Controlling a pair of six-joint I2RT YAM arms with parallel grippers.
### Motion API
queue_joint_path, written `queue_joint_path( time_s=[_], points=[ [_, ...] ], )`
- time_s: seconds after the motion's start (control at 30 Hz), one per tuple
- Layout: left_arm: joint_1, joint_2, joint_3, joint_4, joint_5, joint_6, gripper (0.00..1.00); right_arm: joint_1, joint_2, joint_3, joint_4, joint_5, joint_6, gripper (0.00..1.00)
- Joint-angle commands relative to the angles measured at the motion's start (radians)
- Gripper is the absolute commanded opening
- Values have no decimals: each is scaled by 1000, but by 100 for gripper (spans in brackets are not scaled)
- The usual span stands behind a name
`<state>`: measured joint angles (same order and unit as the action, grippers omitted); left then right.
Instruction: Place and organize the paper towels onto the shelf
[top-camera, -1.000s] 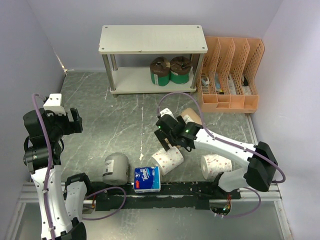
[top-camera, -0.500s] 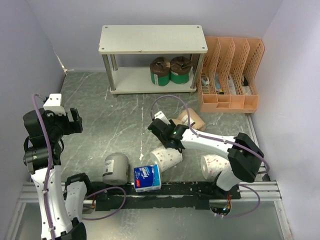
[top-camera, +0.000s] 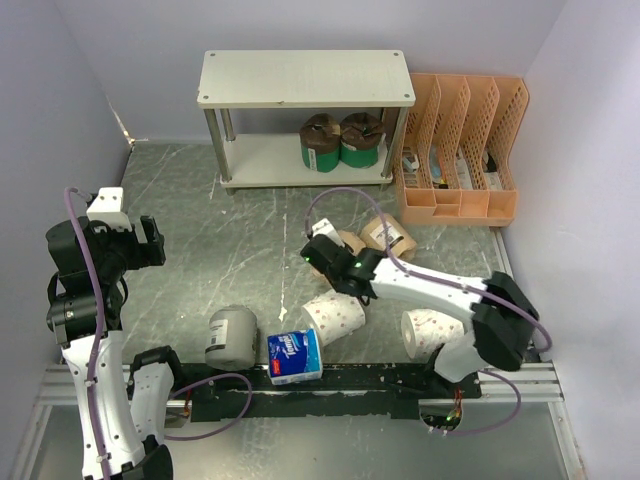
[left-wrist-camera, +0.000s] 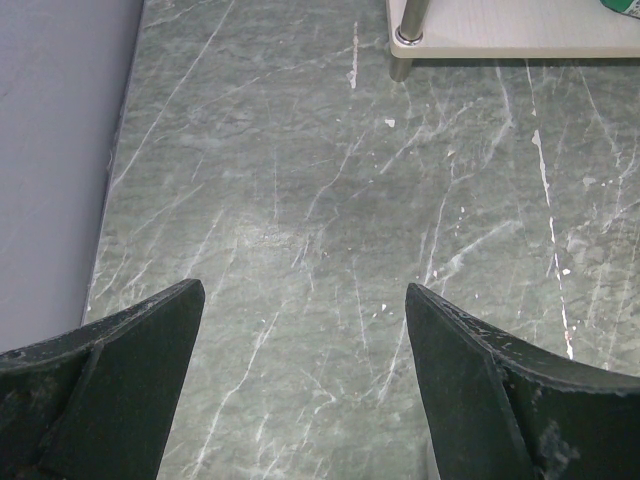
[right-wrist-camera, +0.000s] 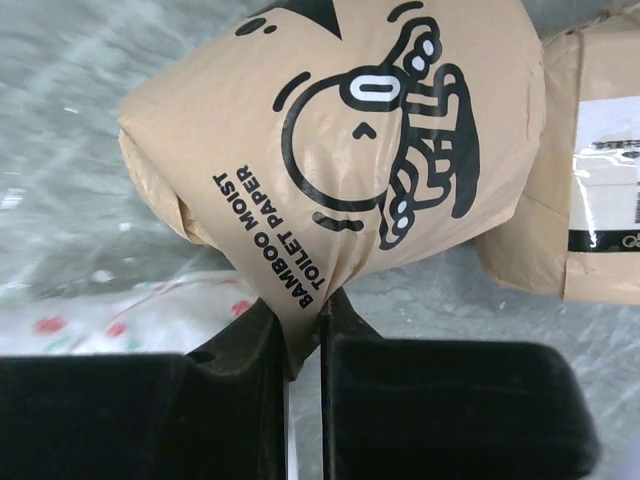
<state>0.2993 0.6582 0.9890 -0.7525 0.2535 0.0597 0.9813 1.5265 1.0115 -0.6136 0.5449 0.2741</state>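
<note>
The wrapper of the tan kraft roll (right-wrist-camera: 350, 150) is pinched between the closed right fingers (right-wrist-camera: 250, 340), the roll lying at twelve o'clock; the left fingers (left-wrist-camera: 130, 350) are spread wide, empty.

Marbled table (top-camera: 220, 230) — paper towels (top-camera: 231, 337), shelf (top-camera: 305, 78), organizer (top-camera: 460, 140)

Neighbouring kraft roll (right-wrist-camera: 592, 200) runs off right edge

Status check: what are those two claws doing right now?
Left gripper open, over bare table. Right gripper shut on wrapper of tan kraft roll. Second kraft roll close alongside.
</note>
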Motion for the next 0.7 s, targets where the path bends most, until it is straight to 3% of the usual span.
queue_joint_path(
  time_s=[0.0,0.13,0.3,0.43,0.53,0.6,0.67],
  points=[
    [3,-3,10,10,-1,-3,94,0,-223,14,163,-131,56,0],
    [4,-4,10,10,-4,-4,94,-4,-425,-99,469,-229,144,0],
    [4,-5,10,9,-7,-4,94,-33,-441,-160,722,-296,260,0],
    [4,-7,10,9,-9,-6,94,-129,-347,-238,1034,-493,489,0],
    [4,-10,10,10,-11,-6,94,-223,-209,-303,1416,-638,736,0],
    [4,-11,10,10,-8,-6,94,-267,-82,-278,1680,-685,874,0],
    [4,-8,10,10,-6,-5,94,-301,57,-181,1810,-712,971,0]
  ],
)
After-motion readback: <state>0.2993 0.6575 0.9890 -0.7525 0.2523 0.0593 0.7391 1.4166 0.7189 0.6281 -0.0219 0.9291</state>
